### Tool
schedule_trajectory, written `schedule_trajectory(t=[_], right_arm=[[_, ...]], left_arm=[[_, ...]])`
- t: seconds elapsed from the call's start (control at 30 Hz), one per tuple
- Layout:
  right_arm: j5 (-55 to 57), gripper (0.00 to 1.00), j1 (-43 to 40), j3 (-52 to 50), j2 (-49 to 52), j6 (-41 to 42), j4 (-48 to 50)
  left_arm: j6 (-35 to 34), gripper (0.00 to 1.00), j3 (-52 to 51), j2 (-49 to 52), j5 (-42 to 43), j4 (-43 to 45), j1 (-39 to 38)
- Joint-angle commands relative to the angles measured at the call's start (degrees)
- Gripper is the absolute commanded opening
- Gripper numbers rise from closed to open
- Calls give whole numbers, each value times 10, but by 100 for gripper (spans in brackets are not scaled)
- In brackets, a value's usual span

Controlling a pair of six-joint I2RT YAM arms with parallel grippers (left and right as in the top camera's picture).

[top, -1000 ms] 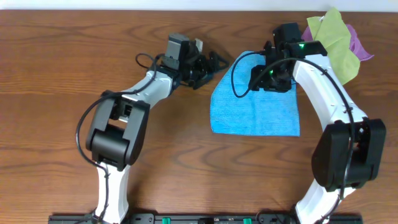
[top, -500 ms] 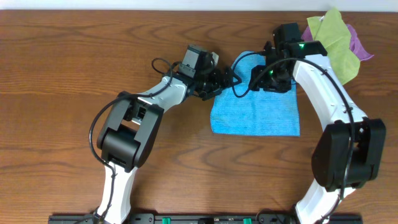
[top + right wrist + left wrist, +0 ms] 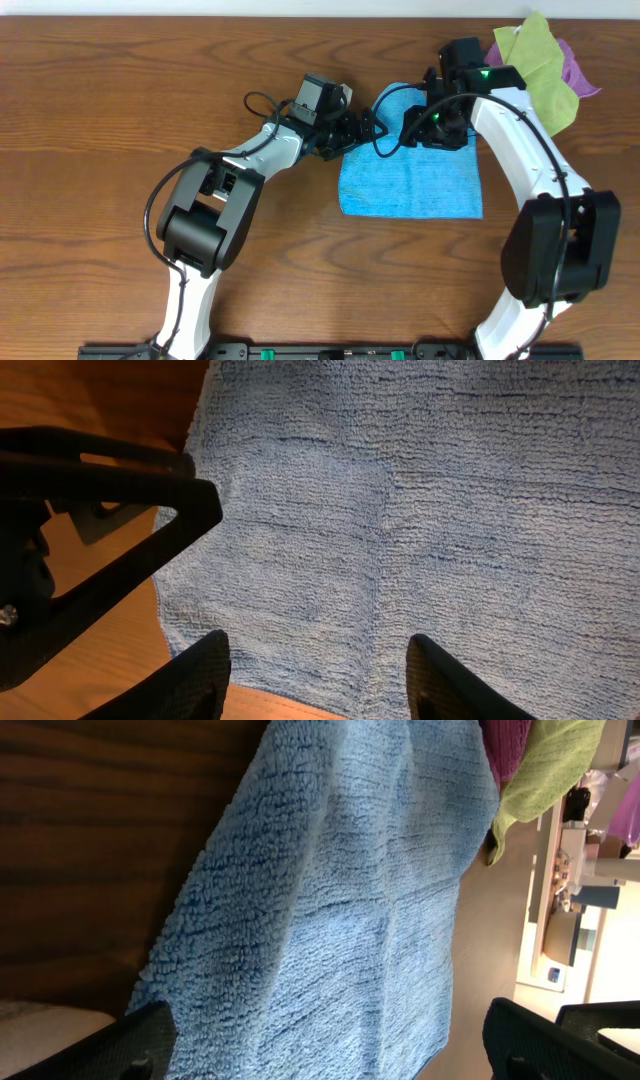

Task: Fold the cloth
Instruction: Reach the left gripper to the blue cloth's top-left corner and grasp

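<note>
Three cloths lie on the brown wooden table (image 3: 100,150), and two arms reach over it, each with one black two-finger gripper. One bright sky-blue, roughly square cloth with a soft looped pile (image 3: 410,180) lies spread flat on the wood, marked by faint crossing creases. It sits directly under the right gripper (image 3: 315,670) and runs from there back toward the arm bases. That gripper hovers over the cloth's far part with its two fingertips (image 3: 200,670) apart; flat blue pile shows between them and nothing is pinched, so it is released. The left gripper (image 3: 362,128) is at the far left corner of the same cloth, just beside the right gripper. Its jaws are spread as wide as they go, one finger over bare wood and the other across the blue fabric, and it grasps nothing. From the right wrist camera, one of the left gripper's black triangular fingers (image 3: 100,510) shows at the cloth's edge; whether it touches the pile cannot be told. On the outer side of the right gripper, near it, one crumpled yellow-green cloth (image 3: 540,70) lies on top of one purple cloth (image 3: 578,75), and both are apart from the blue one.
</note>
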Motion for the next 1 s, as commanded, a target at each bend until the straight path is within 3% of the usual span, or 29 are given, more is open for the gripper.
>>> schedule_trajectory(t=[0.0,0.17,0.23,0.53,0.97], right_arm=[[-4,57,2,9,-9,6,-2],[-4,57,2,9,-9,6,-2],[-4,57,2,9,-9,6,-2],[-5,56,2,9,-9,6,-2],[-9,52,2,9,-10,6,-2]], left_arm=[[35,100,24,2,-3,-2,3],[65,100,61,2,5,-25,3],[93,94,82,2,-2,-54,3],[131,91,89,2,-71,-99,3],[125,87,89,27,-100,-98,1]])
